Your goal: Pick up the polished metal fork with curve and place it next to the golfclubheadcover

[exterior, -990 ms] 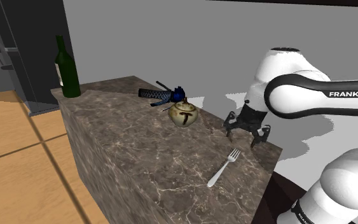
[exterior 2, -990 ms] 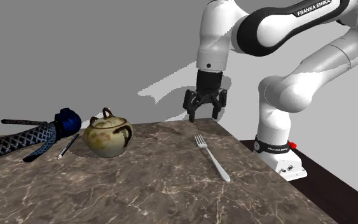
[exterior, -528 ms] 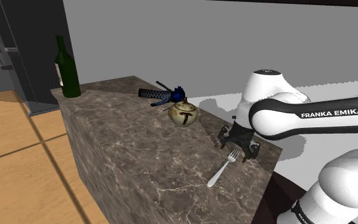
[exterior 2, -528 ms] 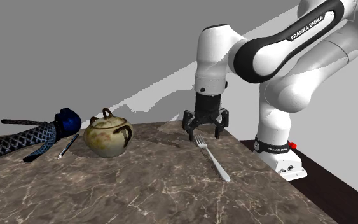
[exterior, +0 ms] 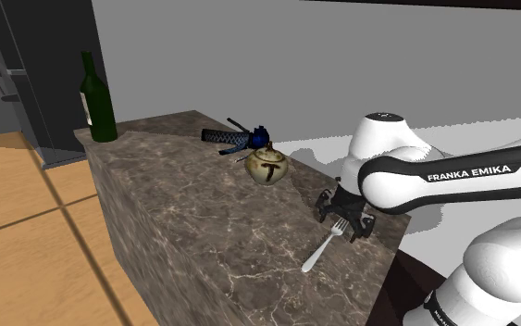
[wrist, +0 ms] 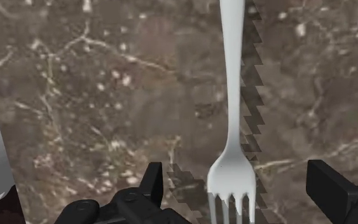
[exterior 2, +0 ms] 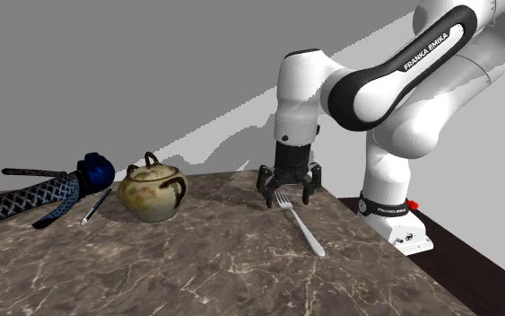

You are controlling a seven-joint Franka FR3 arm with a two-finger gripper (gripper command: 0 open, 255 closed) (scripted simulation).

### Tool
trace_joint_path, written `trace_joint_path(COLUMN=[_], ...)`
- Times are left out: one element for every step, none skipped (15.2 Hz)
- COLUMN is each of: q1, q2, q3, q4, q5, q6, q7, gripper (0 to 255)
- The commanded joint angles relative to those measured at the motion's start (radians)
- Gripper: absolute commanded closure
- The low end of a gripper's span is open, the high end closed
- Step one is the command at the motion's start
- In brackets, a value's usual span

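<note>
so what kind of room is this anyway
Probably a home kitchen or dining corner: a veined stone-look counter holds a fork, a lidded pot and a green wine bottle, with wood floor beside it.

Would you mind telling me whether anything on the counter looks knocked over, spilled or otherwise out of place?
Nothing stands out. The fork lies flat, the pot and bottle stand upright, and the open tool straddles the fork's tines without touching them.
</note>
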State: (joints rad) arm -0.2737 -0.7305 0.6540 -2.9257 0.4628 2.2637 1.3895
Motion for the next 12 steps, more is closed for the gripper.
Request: trace_joint_path(q1=[0.000, 0.000, 0.000, 0.000, 0.000, 0.000, 0.000, 0.000, 0.001, 0.000, 0.001, 0.001], q2=[0.001, 0.001, 0.001, 0.001, 0.001, 0.000, 0.000, 0.000, 0.000, 0.001, 0.001, 0.001], q3=[0.001, 0.001, 0.000, 0.000, 0.000, 0.000, 0.000, 0.000, 0.000, 0.001, 0.001, 0.001], q4=[0.000, 0.000, 0.000, 0.000, 0.000, 0.000, 0.000, 0.000, -0.001, -0.001, -0.001, -0.001], q5=[0.000, 0.000, 0.000, 0.000, 0.000, 0.000, 0.000, 0.000, 0.001, 0.001, 0.001, 0.001], q6=[0.001, 0.001, 0.001, 0.001, 0.001, 0.000, 0.000, 0.000, 0.000, 0.001, 0.002, 0.001], q7=[0.000, 0.000, 0.000, 0.000, 0.000, 0.000, 0.000, 0.000, 0.000, 0.000, 0.001, 0.001], gripper=[0, 0, 0, 255, 255, 255, 255, 255, 255, 255, 255, 255])
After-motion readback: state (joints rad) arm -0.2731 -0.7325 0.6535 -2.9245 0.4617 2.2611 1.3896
